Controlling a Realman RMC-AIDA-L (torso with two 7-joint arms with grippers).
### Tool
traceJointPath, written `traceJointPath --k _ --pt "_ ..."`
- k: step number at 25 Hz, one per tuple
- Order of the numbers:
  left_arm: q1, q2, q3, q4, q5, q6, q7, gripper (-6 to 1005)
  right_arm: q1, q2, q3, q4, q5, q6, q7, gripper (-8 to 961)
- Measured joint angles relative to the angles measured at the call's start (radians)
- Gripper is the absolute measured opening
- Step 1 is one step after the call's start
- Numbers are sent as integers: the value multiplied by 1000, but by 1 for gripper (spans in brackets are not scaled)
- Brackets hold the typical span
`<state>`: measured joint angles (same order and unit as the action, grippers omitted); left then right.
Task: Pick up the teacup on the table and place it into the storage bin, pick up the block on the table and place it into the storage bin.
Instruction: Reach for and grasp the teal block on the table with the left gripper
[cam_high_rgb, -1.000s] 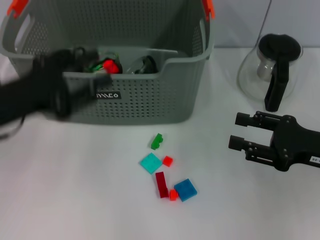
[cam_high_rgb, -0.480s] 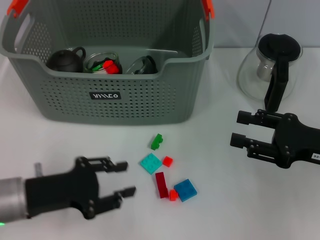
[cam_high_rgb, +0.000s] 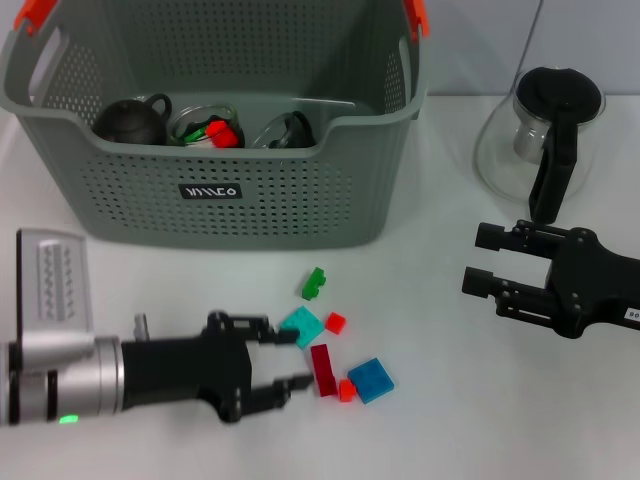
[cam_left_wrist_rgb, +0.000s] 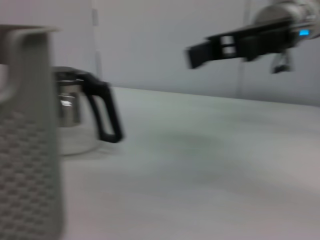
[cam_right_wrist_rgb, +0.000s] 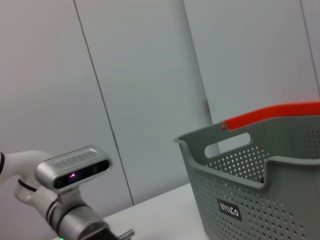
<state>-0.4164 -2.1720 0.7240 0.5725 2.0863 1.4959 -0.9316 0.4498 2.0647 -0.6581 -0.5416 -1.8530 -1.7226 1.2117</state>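
Head view: the left gripper (cam_high_rgb: 282, 362) was held open, low over the table (cam_high_rgb: 120, 280), just beside the scattered blocks (cam_high_rgb: 322, 369) near the front edge. A dark teacup (cam_high_rgb: 130, 121) was seen inside the bin (cam_high_rgb: 250, 190). The right gripper (cam_high_rgb: 480, 265) hovered open near the right edge. With blocks touching, neighbours could be nudged or pinched together.

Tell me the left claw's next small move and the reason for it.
Probably ease the left claw forward and close on the dark red block. It is open, low over the table, with its tips just short of that block. The black teacup already sits in the storage bin, so a block is what remains. The right claw waits open on the other side.
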Motion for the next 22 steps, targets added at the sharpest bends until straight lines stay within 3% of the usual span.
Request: traceJointPath --k 7,22 --pt "-37 -3 1 -45 -27 -176 2 508 0 0 0 2 1 0 -3 674" --pt "-72 -4 7 -107 -38 -272 16 514 8 0 0 1 0 0 0 673"
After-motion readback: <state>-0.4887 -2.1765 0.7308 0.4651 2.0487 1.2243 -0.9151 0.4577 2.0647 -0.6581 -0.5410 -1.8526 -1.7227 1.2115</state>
